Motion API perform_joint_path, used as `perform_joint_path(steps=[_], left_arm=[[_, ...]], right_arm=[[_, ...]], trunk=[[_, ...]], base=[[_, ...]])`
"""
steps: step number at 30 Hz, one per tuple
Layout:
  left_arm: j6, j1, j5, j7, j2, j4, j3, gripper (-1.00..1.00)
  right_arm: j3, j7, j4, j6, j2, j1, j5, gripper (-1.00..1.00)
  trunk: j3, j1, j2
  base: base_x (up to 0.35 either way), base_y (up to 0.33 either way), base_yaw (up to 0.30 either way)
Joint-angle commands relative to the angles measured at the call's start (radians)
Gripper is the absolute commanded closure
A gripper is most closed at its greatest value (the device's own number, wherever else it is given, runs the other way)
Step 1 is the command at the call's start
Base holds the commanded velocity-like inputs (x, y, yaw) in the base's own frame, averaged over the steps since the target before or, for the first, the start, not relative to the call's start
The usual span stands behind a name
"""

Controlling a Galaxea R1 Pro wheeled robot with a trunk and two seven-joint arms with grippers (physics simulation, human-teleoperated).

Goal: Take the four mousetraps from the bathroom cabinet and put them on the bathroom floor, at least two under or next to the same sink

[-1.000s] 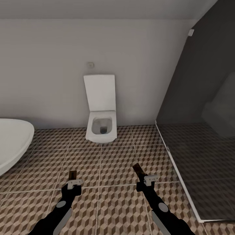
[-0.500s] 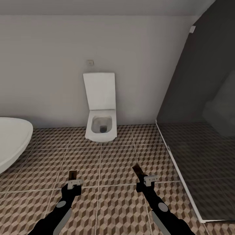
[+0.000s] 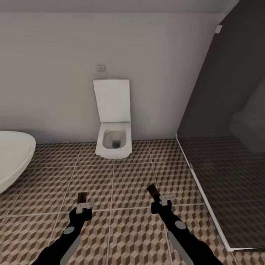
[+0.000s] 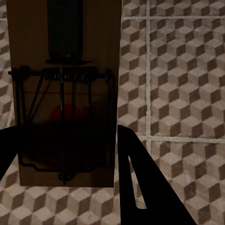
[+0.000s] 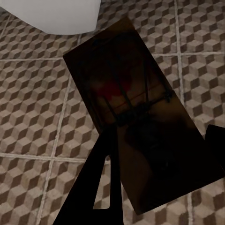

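Over the bathroom floor of brown, beige and white cube-pattern tiles (image 3: 121,184), both arms are held out low in front, each carrying a trap. The left gripper (image 3: 82,204) has its black fingers (image 4: 140,187) clamped on either side of a flat tan wooden mousetrap with dark wire parts and a red spot (image 4: 65,93); from the head camera that board shows as a small dark sliver (image 3: 81,197) sticking out ahead. The right gripper (image 3: 159,200) is closed the same way on a second tan wooden mousetrap (image 5: 131,117), which sits at a slant between its fingers (image 5: 93,187) and looks pretty shadowed.

Straight ahead is a white wall-hung toilet with its lid up (image 3: 113,121). The rim of a white oval bathtub (image 3: 13,158) is off to the left, and a dark glass shower screen (image 3: 224,129) stands to the right.

So I'd say this is the carry stage: two traps in hand, nothing set down yet. What looks like the toilet's white bowl (image 5: 56,14) shows up in the right wrist cam. Next move probably calls for turning the base to find the sink, then lowering both traps flat onto the tiles beside it before letting go.
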Motion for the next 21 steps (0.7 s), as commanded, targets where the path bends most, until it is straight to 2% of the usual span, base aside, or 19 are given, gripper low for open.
perform_joint_path(steps=[1,7,12,14,21], left_arm=[[-0.004,-0.001,0.007,0.011,0.002,0.000,-0.008,1.00],[-0.004,-0.001,0.007,0.011,0.002,0.000,-0.008,1.00],[-0.003,-0.001,0.007,0.012,0.002,-0.001,-0.009,1.00],[-0.002,-0.001,0.007,0.012,0.002,-0.003,-0.009,1.00],[-0.002,-0.001,0.007,0.012,0.002,-0.006,-0.008,1.00]], right_arm=[[0.006,-0.013,-0.008,0.006,-0.001,-0.001,-0.009,1.00],[0.000,-0.024,-0.039,0.062,-0.002,-0.001,-0.009,1.00],[-0.085,-0.023,-0.061,0.125,-0.002,-0.001,-0.011,1.00],[-0.102,-0.022,-0.068,0.146,-0.001,-0.001,-0.012,1.00],[-0.113,-0.020,-0.073,0.161,-0.001,-0.001,-0.013,1.00]], trunk=[[-0.004,0.004,-0.008],[-0.023,0.027,-0.050],[-0.038,0.046,-0.085],[-0.045,0.054,-0.099],[-0.067,0.081,-0.148]], base=[[0.000,0.000,0.000],[0.000,0.000,0.000],[0.000,0.000,0.000],[0.000,0.000,0.000],[0.000,0.000,0.000]])
